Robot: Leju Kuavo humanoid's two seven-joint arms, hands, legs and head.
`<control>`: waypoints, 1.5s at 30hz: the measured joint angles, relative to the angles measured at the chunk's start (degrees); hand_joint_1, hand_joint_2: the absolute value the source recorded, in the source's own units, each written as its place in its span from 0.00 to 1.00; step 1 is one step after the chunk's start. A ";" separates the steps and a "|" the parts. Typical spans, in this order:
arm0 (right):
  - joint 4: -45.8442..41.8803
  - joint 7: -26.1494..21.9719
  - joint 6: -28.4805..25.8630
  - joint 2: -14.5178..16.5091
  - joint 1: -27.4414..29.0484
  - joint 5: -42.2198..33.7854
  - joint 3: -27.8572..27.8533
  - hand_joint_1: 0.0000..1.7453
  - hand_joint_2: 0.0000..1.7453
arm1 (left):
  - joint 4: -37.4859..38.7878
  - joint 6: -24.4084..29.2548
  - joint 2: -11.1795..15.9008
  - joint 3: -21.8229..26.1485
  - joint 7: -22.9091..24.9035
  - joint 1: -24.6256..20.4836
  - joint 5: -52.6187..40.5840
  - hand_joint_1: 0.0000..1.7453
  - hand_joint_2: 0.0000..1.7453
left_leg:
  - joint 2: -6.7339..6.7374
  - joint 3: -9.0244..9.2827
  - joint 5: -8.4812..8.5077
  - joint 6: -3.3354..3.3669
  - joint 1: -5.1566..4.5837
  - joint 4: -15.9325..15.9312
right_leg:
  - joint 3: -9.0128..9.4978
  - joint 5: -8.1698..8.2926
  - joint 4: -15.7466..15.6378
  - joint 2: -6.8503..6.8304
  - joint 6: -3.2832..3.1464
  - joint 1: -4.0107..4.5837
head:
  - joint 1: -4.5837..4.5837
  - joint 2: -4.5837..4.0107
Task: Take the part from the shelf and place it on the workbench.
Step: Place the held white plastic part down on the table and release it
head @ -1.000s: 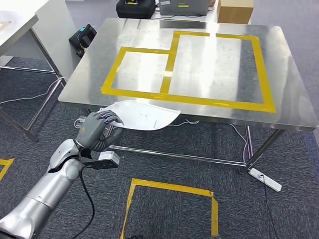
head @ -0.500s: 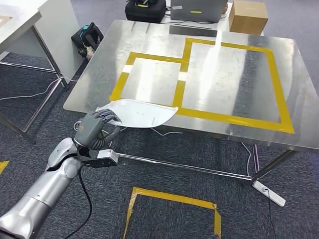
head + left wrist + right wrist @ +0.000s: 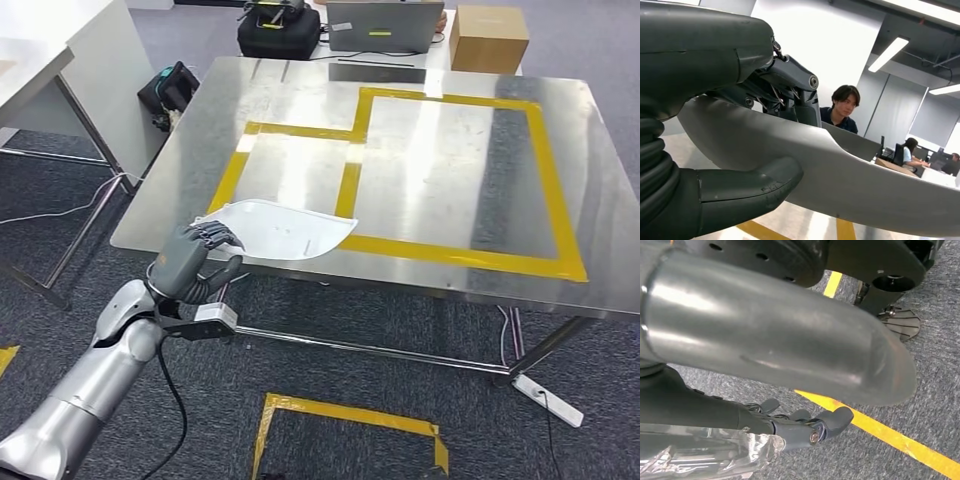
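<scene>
Head view first: my left hand sits at lower left of the frame, fingers wrapped over the near end of the white part, thumb underneath it. I'm holding that part flat, a thin curved panel tapering to a point toward the middle of the frame. Its far end hangs over the front edge of the steel bench, overlapping the near strip of the yellow tape outline marked on the top. Whether it touches the surface, I cannot tell.

Left wrist view, up close: my thumb presses under the part, darker fingers clamp from the other side. Behind it, a person in a dark top, and another seated person farther off.

Right wrist view: my right hand hangs over grey carpet with a yellow floor line beyond it; fingers stretched out, nothing plainly in them, though crinkled clear film lies alongside.

Upper frame in head view: a black bag, a laptop and a cardboard box beyond the bench.
</scene>
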 joint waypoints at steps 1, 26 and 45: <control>0.00 0.00 0.00 0.00 0.03 0.00 0.00 0.00 0.00 | 0.00 0.01 0.00 -0.01 0.00 0.01 -0.03 0.71 1.00 | 0.09 1.50 2.75 -0.12 0.14 -3.85 | 0.54 -0.41 0.00 0.03 0.25 -0.12 | -0.02 0.00; 0.00 0.21 -0.01 0.02 -0.27 0.09 -0.01 0.00 0.00 | 0.29 -0.20 -1.93 -0.82 -0.14 -1.53 -0.71 0.71 1.00 | 0.11 6.42 0.23 0.23 -0.19 -4.92 | -0.26 0.10 0.26 -0.13 0.02 -0.21 | 0.08 0.00; -0.08 0.25 0.10 0.02 -0.10 0.30 0.00 0.00 0.00 | 0.91 -0.54 -2.19 -1.58 -0.20 -1.43 -0.69 0.71 1.00 | 0.36 7.41 5.10 2.77 -0.16 -13.43 | -5.67 -13.27 15.44 -0.20 2.84 0.07 | 1.16 0.01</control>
